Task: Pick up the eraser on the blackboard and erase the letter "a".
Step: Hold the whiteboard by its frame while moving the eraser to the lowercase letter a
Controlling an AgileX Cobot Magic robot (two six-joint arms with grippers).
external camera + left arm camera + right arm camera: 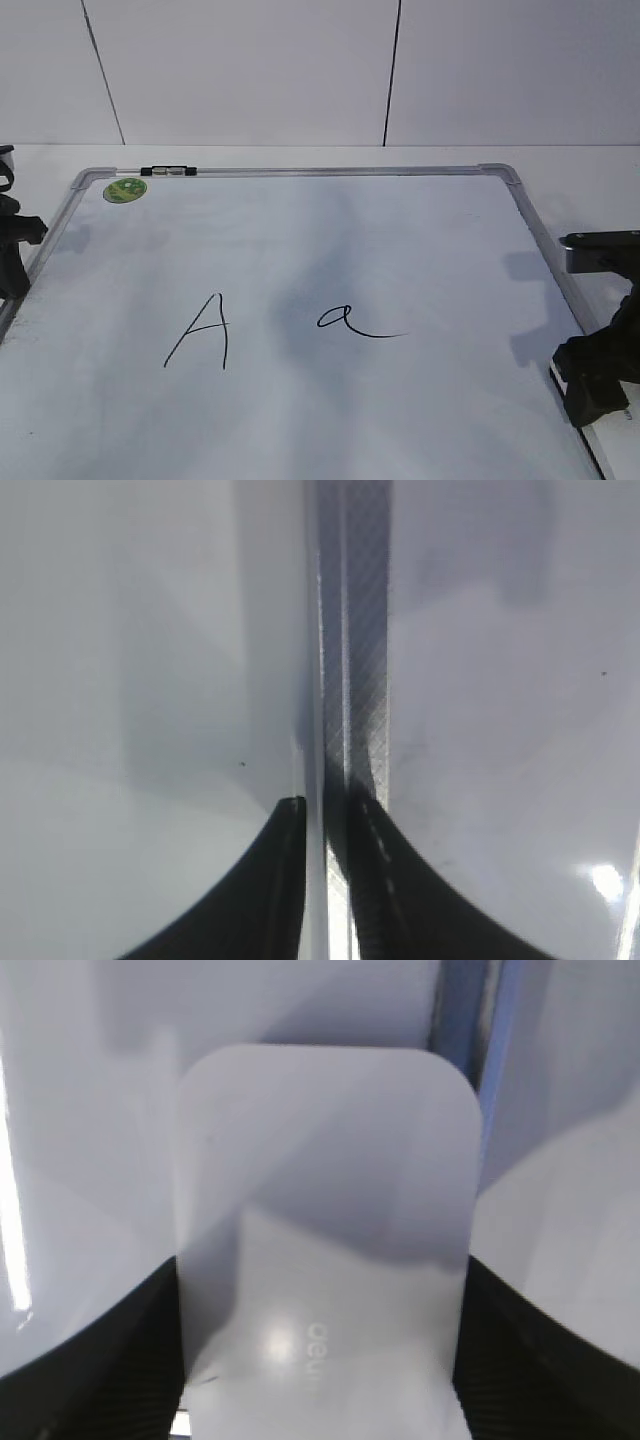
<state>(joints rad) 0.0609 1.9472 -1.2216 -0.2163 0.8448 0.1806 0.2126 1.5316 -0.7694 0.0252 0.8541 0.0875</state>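
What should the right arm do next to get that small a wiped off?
Probably carry the eraser left to the small "a" and wipe it. The right wrist view shows the eraser between the jaws, apparently gripped. The small "a" is unwiped, left of the gripper on the whiteboard.

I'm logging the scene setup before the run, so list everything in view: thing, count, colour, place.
blackboard: one, white surface with grey frame, flat on the table, fills most of the exterior view.
capital "A": one, black marker, left of centre on the board.
letter "a": one, black marker, right of the "A", intact.
green sticker: one, round, board's far left corner.
clip: one, black and silver, on the far frame edge.
eraser: one, white, between the right jaws.
table: one, white, under the board.
left gripper: black, jaws nearly closed over the board's frame.
right gripper: black, jaws either side of the eraser.
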